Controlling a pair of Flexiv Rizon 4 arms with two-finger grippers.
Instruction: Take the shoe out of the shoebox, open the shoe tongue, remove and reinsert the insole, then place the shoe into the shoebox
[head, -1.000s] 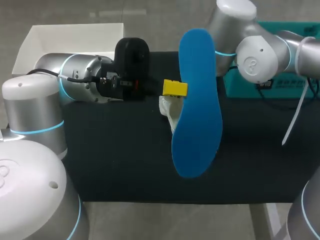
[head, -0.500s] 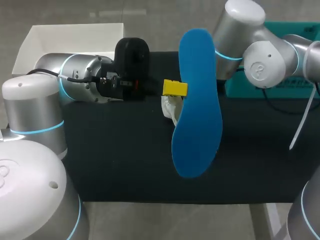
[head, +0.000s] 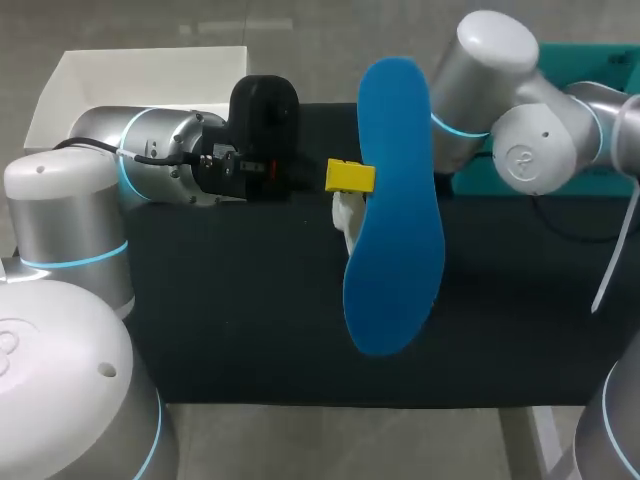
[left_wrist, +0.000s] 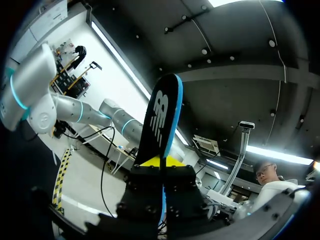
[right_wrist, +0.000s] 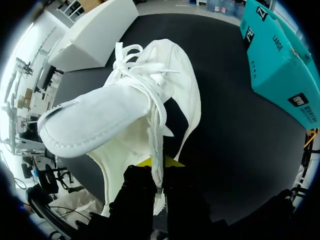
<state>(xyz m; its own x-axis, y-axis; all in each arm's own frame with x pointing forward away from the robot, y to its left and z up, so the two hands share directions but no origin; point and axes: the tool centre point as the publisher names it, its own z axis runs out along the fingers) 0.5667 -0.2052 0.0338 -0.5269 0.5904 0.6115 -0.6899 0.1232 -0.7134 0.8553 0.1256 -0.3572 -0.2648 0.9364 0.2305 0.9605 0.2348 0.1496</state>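
At the ten o'clock corner of the black surface (head: 250, 320) stands a white box (head: 140, 75), open on top with no shoe showing in it. The left arm comes in beside it and runs toward the centre. Its left end effector (head: 350, 177) is clamped on the blue insole (head: 395, 220), held clear of the surface with one end toward twelve o'clock and the other toward six. The left wrist view confirms the grip: both fingers press the insole's faces from two sides, and its dark underside rises straight ahead of them.

Just behind the insole, at the centre, a sliver of the white shoe (head: 345, 215) peeks out. In the right wrist view the shoe hangs above the surface. The right end effector (right_wrist: 160, 172) is closed on the thin edge of the shoe's opening, the tongue (right_wrist: 95, 125) is folded out and forward, and the laces (right_wrist: 135, 65) lie loose. At two o'clock sits a teal box (head: 590, 170), open on top. Which of the two boxes is the shoebox the views do not settle.

Judged from this, the shoe is out, the tongue is open and the insole is removed. Two steps remain: feeding the insole back through the opening and seating it flat, then lowering the shoe into the box.
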